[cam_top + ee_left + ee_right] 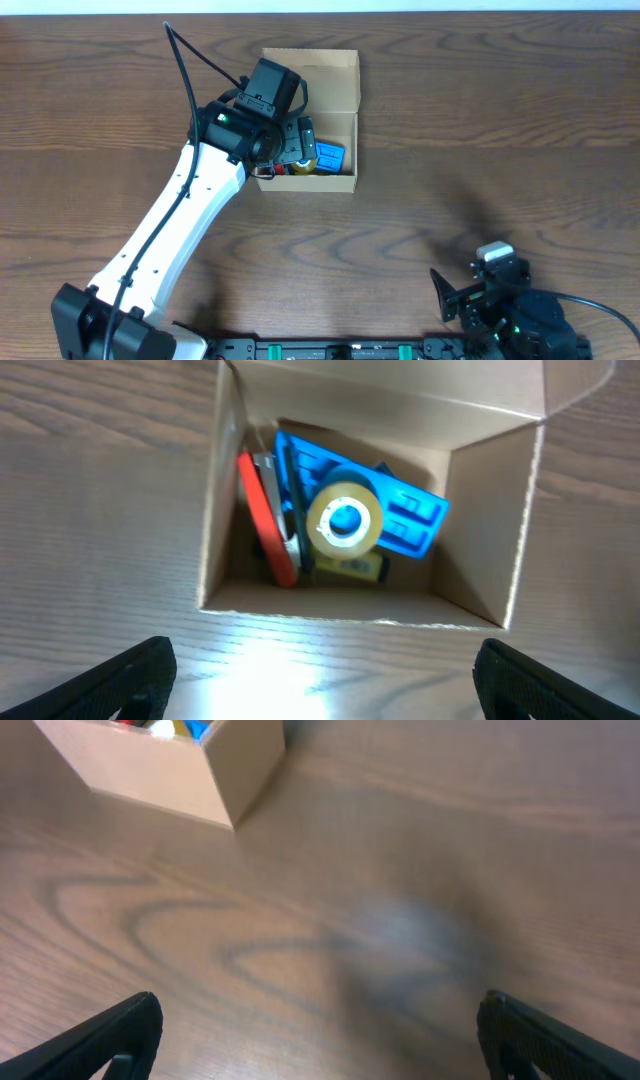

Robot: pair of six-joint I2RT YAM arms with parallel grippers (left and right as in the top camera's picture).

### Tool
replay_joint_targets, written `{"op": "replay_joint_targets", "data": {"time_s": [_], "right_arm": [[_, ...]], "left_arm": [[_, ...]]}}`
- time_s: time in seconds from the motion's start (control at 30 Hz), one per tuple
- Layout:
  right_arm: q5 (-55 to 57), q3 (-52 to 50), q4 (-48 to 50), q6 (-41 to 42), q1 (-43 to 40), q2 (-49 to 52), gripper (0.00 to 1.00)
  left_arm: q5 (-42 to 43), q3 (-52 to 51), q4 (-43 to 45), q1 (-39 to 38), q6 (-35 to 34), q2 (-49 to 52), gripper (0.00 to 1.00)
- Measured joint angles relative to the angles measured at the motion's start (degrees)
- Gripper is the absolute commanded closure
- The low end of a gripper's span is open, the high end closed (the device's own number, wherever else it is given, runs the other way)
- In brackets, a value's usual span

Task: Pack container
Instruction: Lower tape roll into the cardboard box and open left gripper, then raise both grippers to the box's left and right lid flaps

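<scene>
Nearest the lens: left end effector [322, 690], fingers spread wide, nothing held, above near wall of container [350, 608].
Container: far, left of centre on worktop [480, 120]; flap lid [312, 72] open on far side.
Contents: tape roll [345, 520] atop tilted blue flat item [415, 520]; red-edged tool [262, 510] against left wall.
Step judged: lift straight clear, then fold flap; raised roll may foul closure.
Right end effector [320, 1040]: wide open, empty, near right, well apart.

We were at a robot workbench.
We saw a wood-grain table [480, 120] with a white robot arm [170, 240] and a black mounting rail [330, 350] fixed along its near edge.
</scene>
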Motion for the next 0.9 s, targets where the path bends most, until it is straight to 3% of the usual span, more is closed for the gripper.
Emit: {"op": "replay_joint_targets", "data": {"time_s": [0.37, 0.57, 0.77, 0.8, 0.83, 0.9], "right_arm": [[1.2, 0.2, 13.2, 0.0, 0.0, 3.5, 0.01], [1.1, 7.8, 16.6, 0.0, -0.1, 23.4, 0.01], [0.3, 27.7, 17.3, -1.7, -1.0, 48.0, 0.01], [0.0, 31.3, 18.0, -2.3, -1.1, 51.9, 0.01], [-0.2, 33.8, 18.8, -2.8, -1.1, 54.8, 0.13], [-0.5, 37.6, 21.0, -4.6, -1.1, 59.5, 0.51]], "left_arm": [[1.2, 0.0, -1.9, 0.2, 1.7, 0.0, 0.05], [4.9, 0.0, -2.3, 5.9, 2.1, -0.8, 0.05], [11.5, 0.1, -1.3, 17.6, 2.6, -1.0, 0.05], [12.4, 0.1, -1.0, 19.7, 2.7, -1.0, 0.01], [13.0, 0.1, -0.7, 21.2, 2.9, -1.0, 0.09], [13.6, 0.1, 0.1, 24.1, 2.4, -1.0, 0.27]]}}
